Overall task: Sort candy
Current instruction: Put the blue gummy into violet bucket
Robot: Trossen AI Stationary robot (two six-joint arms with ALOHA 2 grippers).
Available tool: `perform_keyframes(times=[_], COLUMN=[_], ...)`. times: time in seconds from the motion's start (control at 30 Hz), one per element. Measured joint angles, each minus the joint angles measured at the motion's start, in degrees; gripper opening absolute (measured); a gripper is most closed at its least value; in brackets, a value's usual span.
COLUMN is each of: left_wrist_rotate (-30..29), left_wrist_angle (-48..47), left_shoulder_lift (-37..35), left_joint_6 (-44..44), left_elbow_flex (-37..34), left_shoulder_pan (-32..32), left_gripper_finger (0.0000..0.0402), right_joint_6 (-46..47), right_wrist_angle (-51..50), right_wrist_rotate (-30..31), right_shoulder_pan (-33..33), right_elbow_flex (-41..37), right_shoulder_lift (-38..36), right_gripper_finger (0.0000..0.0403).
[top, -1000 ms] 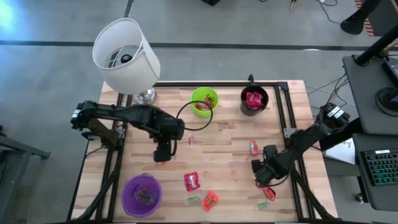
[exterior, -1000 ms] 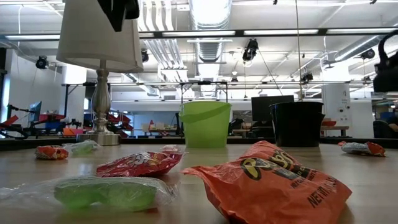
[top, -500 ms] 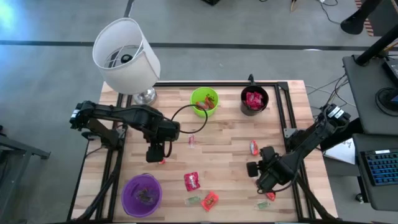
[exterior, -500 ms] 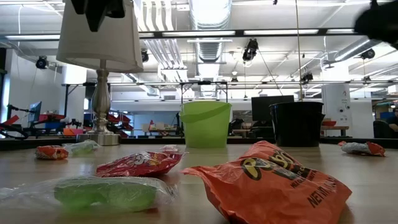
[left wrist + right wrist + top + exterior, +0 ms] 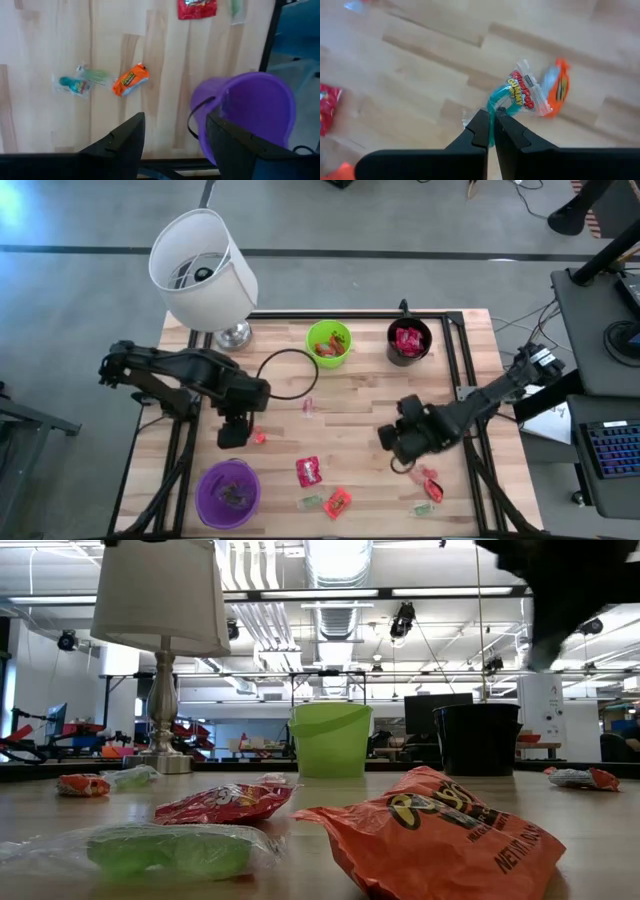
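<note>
Right gripper (image 5: 492,131) clamped on a candy wrapper (image 5: 522,95), dangling mid-frame, green cup (image 5: 329,343) and black cup (image 5: 408,342) toward the top; left gripper (image 5: 172,132) spread, empty, over orange candy (image 5: 130,80).

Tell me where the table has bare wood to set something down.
Bare wood lies mid-table between the green cup, the left claw and the right claw, apart from one small candy. It is crowded along the near edge, from the purple cup past the red packet.
</note>
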Motion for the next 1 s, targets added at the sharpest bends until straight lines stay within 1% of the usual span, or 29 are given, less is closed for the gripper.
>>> perform_keyframes(times=[0.3,0.4,0.53,0.67,0.77,0.87,1.0], left_wrist_rotate=[-0.15,-0.14,-0.13,-0.10,-0.14,-0.24,-0.24], left_wrist_angle=[-0.01,-0.02,0.06,1.84,4.80,8.10,11.38], left_shoulder_lift=[-4.41,-5.95,-7.44,-8.60,-8.81,-8.74,-7.59], left_joint_6=[-4.96,-6.41,-8.68,-8.26,-6.69,-4.61,-0.87], left_elbow_flex=[0.00,0.00,0.00,0.00,0.00,0.00,0.00], left_shoulder_pan=[-0.58,-0.60,-0.97,-1.41,-1.39,-1.37,-1.36], left_gripper_finger=[0.0192,0.0192,0.0192,0.0192,0.0192,0.0192,0.0192], right_joint_6=[-20.78,-27.77,-36.73,-44.24,-48.56,-51.66,-54.55], right_wrist_angle=[1.91,6.12,13.22,23.09,30.11,36.68,42.88], right_wrist_rotate=[-0.05,-0.64,-3.85,-7.41,-9.47,-10.33,-12.88], right_shoulder_pan=[-13.28,-17.51,-21.96,-24.64,-25.48,-25.48,-25.46], right_elbow_flex=[2.62,3.12,3.73,3.74,3.74,3.74,3.74], right_shoulder_lift=[-5.03,-6.45,-6.83,-6.53,-6.37,-6.40,-6.39], right_gripper_finger=[0.0009,0.0009,0.0009,0.0009,0.0009,0.0009,0.0009])
